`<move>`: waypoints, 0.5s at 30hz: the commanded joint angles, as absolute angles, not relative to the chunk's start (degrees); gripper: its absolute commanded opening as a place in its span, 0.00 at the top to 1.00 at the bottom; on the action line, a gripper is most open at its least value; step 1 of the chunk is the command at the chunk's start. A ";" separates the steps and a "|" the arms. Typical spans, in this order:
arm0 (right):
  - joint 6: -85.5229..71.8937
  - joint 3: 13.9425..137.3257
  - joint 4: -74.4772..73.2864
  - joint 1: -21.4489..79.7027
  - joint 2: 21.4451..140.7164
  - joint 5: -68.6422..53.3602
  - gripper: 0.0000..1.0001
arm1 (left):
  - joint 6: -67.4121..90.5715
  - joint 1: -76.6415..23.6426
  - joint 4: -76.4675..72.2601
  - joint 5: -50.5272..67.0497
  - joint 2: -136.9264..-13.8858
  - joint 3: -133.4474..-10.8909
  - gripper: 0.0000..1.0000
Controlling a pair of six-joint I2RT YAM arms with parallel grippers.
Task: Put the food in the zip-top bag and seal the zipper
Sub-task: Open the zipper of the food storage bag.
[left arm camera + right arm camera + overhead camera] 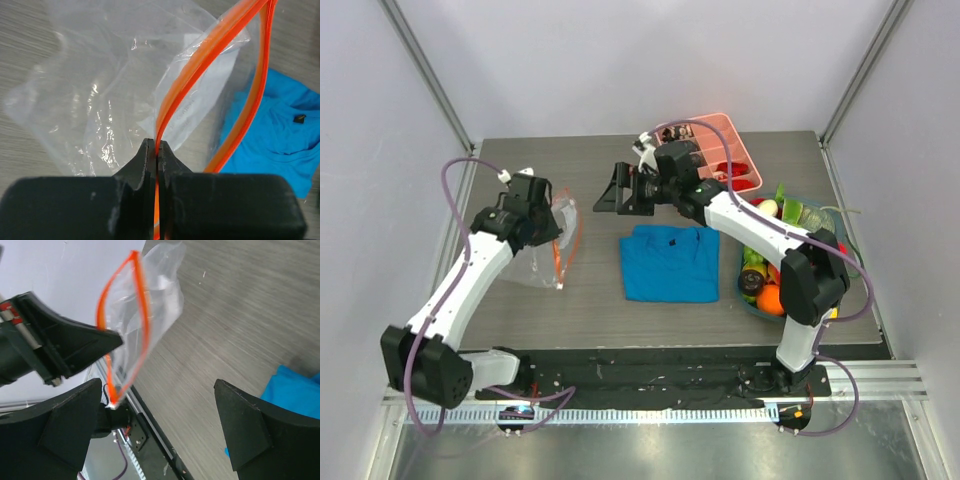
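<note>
The clear zip-top bag [542, 250] is lifted at the table's left. My left gripper [535, 205] is shut on one side of its orange-red zipper [558, 258]. In the left wrist view the strip [200, 65] runs out from between my closed jaws [157, 145], and the bag's mouth gapes open. My right gripper [610, 195] is open and empty, pointing left toward the bag, apart from it. The right wrist view shows the bag [160, 295] and zipper loop [145, 310] ahead of my open fingers [159, 390]. The food [772, 298] lies piled in a bowl at the right.
A folded blue cloth [670, 262] lies mid-table, also in the left wrist view [280, 135]. A pink divided tray [725, 150] stands at the back. The food bowl's rim [745, 290] is near the right arm's base. White walls enclose the table.
</note>
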State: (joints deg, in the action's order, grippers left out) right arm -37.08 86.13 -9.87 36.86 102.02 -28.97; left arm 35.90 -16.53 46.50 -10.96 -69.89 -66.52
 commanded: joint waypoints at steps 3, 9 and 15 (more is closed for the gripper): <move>-42.37 86.22 -3.07 39.81 103.53 -28.57 0.04 | 42.01 -18.63 41.23 -6.60 -75.05 -69.78 1.00; -39.73 85.96 -6.94 40.61 106.95 -23.65 0.10 | 45.88 -18.90 35.78 -0.35 -75.24 -68.74 0.96; -38.06 86.57 -7.47 40.61 109.16 -23.90 0.28 | 46.32 -18.72 24.81 11.30 -70.23 -62.06 0.98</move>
